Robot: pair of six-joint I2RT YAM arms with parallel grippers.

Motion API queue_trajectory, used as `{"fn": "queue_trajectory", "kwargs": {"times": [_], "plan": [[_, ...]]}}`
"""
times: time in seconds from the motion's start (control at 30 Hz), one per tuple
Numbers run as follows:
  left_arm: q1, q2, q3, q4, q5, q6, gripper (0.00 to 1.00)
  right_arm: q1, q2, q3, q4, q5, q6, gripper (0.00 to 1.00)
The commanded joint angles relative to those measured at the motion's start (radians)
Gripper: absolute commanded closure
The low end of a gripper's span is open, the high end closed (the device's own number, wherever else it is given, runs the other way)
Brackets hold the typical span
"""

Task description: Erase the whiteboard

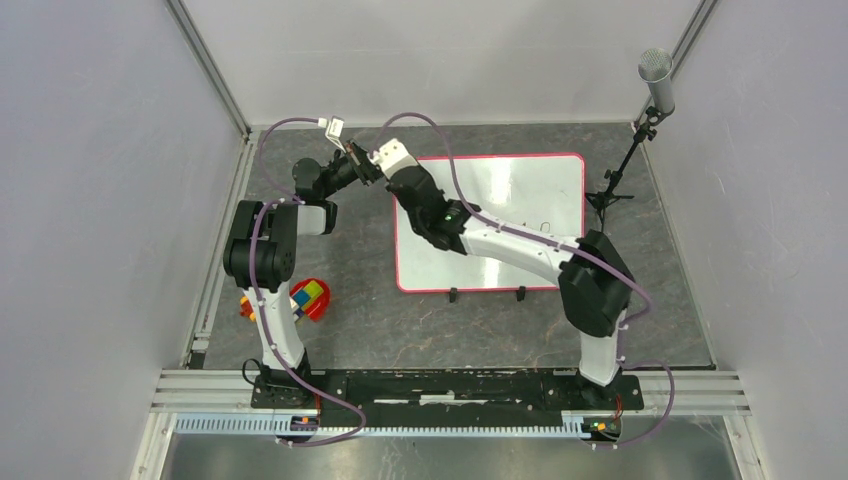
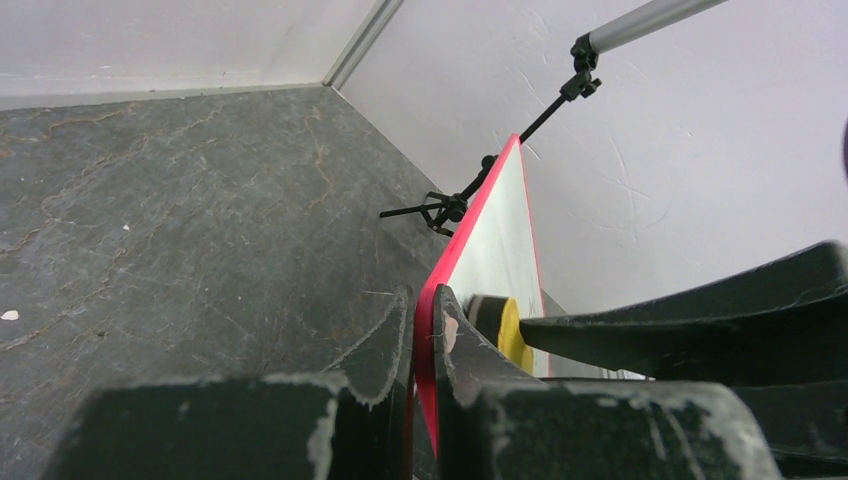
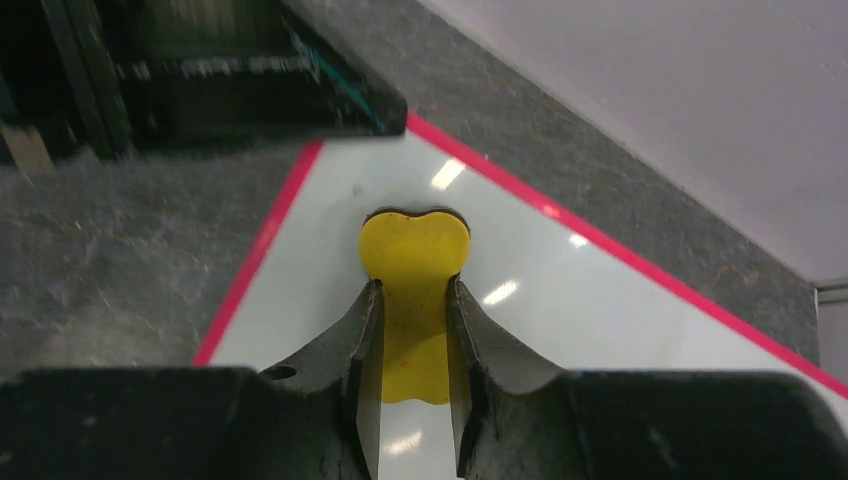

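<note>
The whiteboard point(image 1: 530, 190), white with a red-pink frame, stands at a slant on the dark table. My left gripper point(image 1: 368, 166) is shut on the frame at the board's far-left corner; in the left wrist view its jaws pinch the red frame point(image 2: 425, 330). My right gripper point(image 3: 413, 292) is shut on a yellow eraser point(image 3: 413, 248) that rests on the board close to that corner. The eraser point(image 2: 513, 332) also shows just behind the left fingers. From above, the right gripper point(image 1: 398, 172) covers the eraser.
A microphone stand point(image 1: 622, 170) stands just off the board's far-right corner. A multicoloured toy point(image 1: 308, 297) lies by the left arm's base. Grey walls close in the table on three sides.
</note>
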Motion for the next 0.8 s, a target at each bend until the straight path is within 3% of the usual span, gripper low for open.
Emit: {"fn": "queue_trajectory", "kwargs": {"times": [0.0, 0.17, 0.57, 0.67, 0.77], "plan": [[-0.015, -0.059, 0.011, 0.025, 0.031, 0.047, 0.98, -0.010, 0.139, 0.206, -0.063, -0.001, -0.024, 0.81], [-0.016, -0.067, 0.008, 0.008, 0.031, 0.064, 0.98, -0.010, 0.141, 0.200, -0.046, -0.002, -0.015, 0.81], [-0.017, -0.071, 0.001, 0.001, 0.027, 0.071, 0.98, -0.034, -0.174, -0.439, 0.057, 0.084, 0.061, 0.81], [-0.018, -0.072, 0.001, 0.003, 0.027, 0.070, 0.98, -0.031, -0.230, -0.533, 0.108, 0.068, 0.096, 0.81], [-0.020, -0.071, 0.002, 0.001, 0.026, 0.071, 0.98, -0.003, -0.206, -0.528, 0.142, -0.005, 0.112, 0.81]]}}
